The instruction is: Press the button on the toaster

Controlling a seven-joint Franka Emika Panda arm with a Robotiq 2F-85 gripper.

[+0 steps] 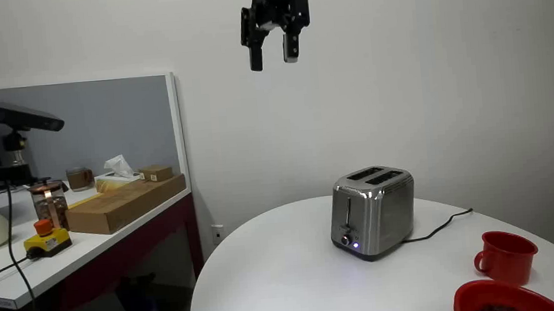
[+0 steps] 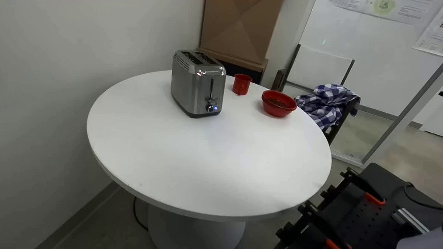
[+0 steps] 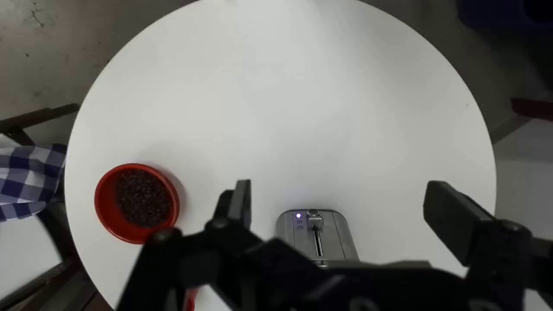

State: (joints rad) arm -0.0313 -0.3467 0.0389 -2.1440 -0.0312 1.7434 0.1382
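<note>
Toaster (image 1: 375, 212) stands upright on table (image 1: 266, 275). Gripper (image 1: 273, 63) hangs well above toaster's height, jaws wide apart, nothing btwn. Step in hand is prob. the approach; no contact yet. To do it well: bring jaws together into one narrow tip, come down in front of toaster's ctrl end, then poke straight in, slow & light, b/c toaster may slide back if shoved. Target's prob. by the light (image 3: 298, 215); can't tell if that's the button or if it's one of the marks (image 3: 300, 227) next to it. Avoid knob (image 3: 313, 212) & lever (image 3: 315, 222), v. close alongside.

Wrist view gives toaster's ctrls from above, but gripper covers toaster's rear. Slots (image 1: 366, 173) show in both exterior views instead. Cord (image 1: 439, 231), running out beside toaster, shows in an exterior view, not wrist view. Ditto handle (image 1: 477, 261) of mug (image 1: 509, 258), near toaster. Bowl (image 3: 108, 216), farther from toaster than mug, opens to wrist view w/ dark bits (image 3: 142, 198) inside.
</note>
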